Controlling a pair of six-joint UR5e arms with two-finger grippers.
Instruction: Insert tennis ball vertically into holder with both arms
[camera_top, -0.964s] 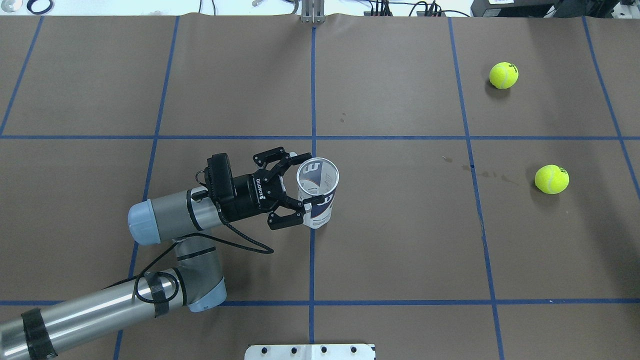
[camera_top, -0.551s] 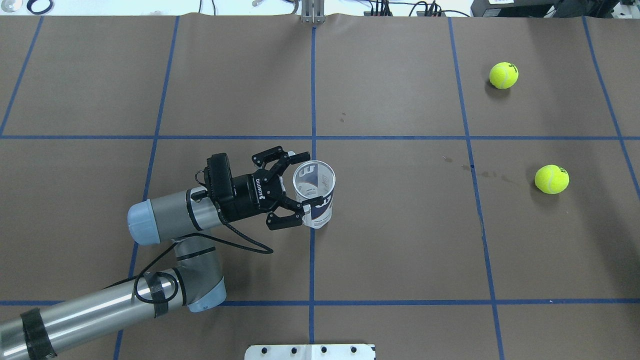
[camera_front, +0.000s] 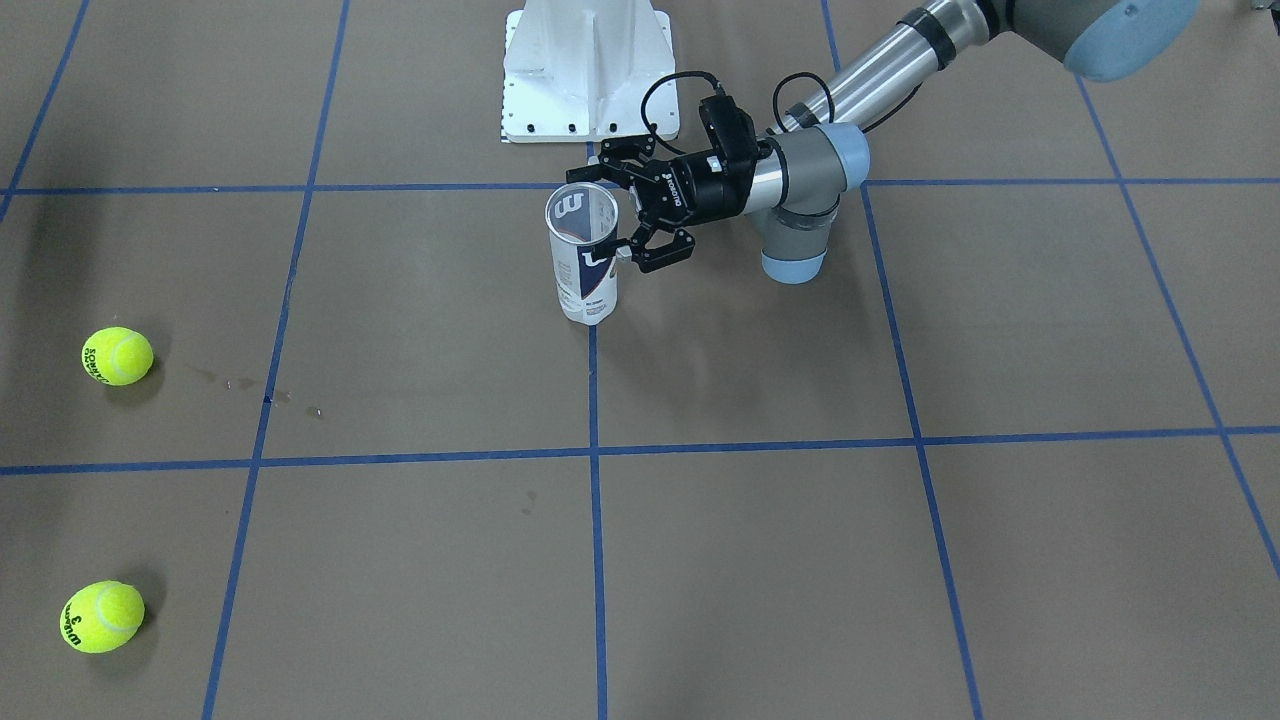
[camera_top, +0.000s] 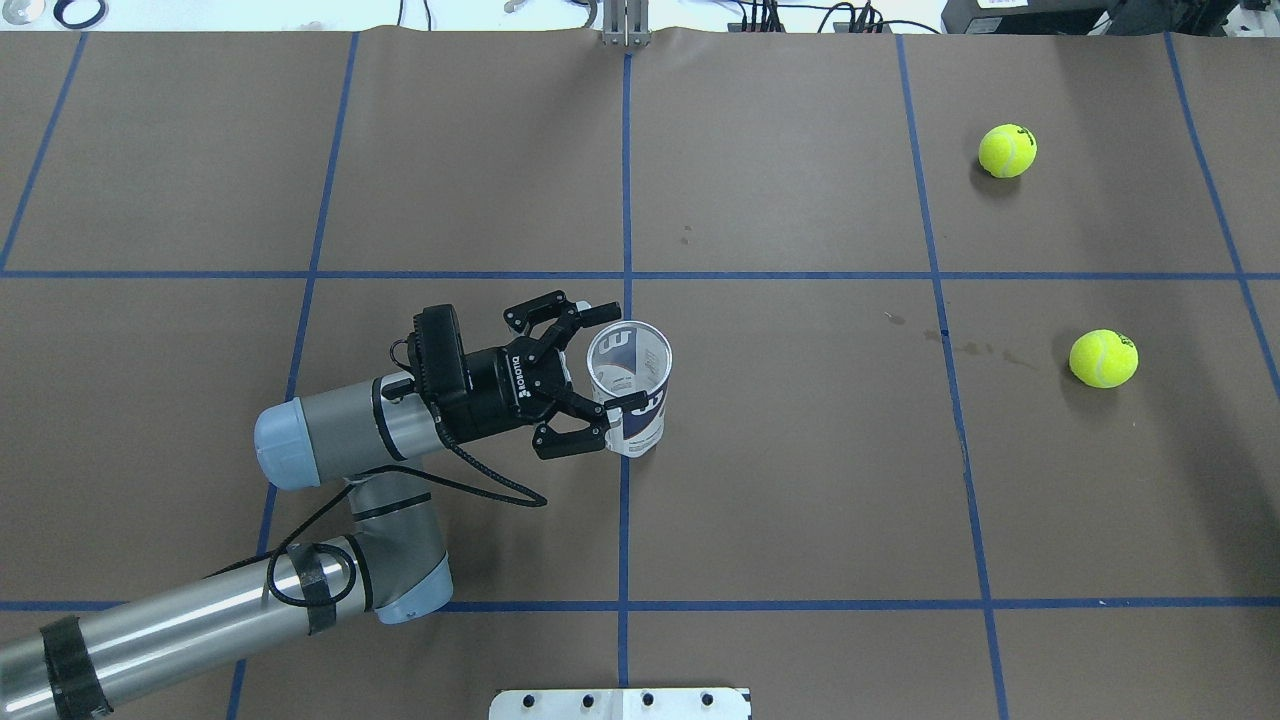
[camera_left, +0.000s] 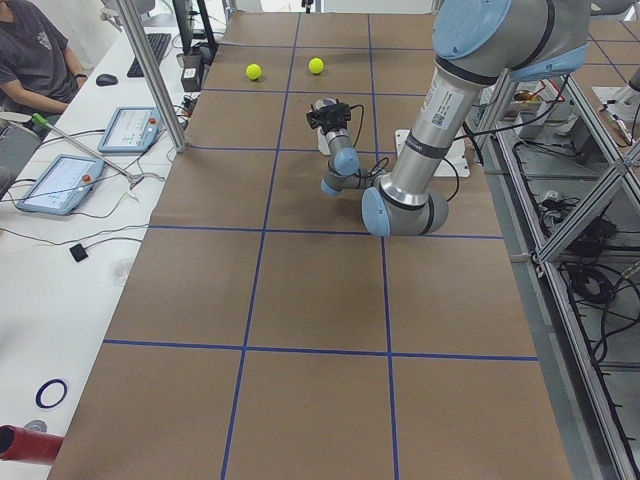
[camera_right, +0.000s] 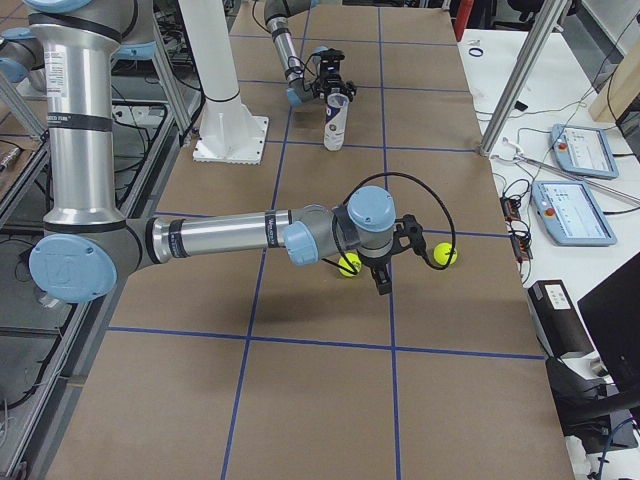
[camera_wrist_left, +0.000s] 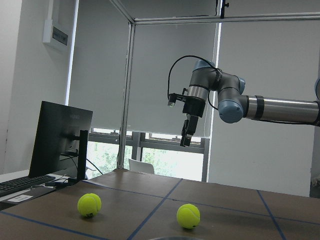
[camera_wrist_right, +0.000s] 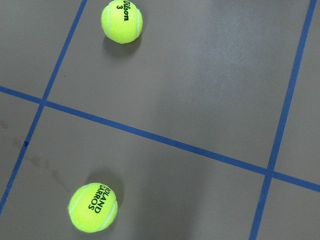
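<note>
The holder (camera_top: 640, 415), a clear tube with a white and navy label, stands upright with its open end up near the table's middle. It also shows in the front view (camera_front: 585, 275). My left gripper (camera_top: 617, 357) reaches in sideways and is open around the holder, one finger on each side. Two yellow tennis balls lie far right (camera_top: 1007, 150) (camera_top: 1103, 358). The right wrist view looks straight down on both (camera_wrist_right: 122, 20) (camera_wrist_right: 93, 207). My right gripper (camera_wrist_left: 185, 134) hangs above the balls, pointing down. I cannot tell whether it is open or shut.
The white pedestal (camera_front: 585, 70) stands at the robot's edge of the table. An operator (camera_left: 35, 60) and tablets (camera_left: 60, 180) are beyond the far side. Blue tape lines grid the brown table.
The holder's rim shifted slightly left, toward the left gripper, within the first half second. Since then nothing has visibly moved. The balls are unmoved.
</note>
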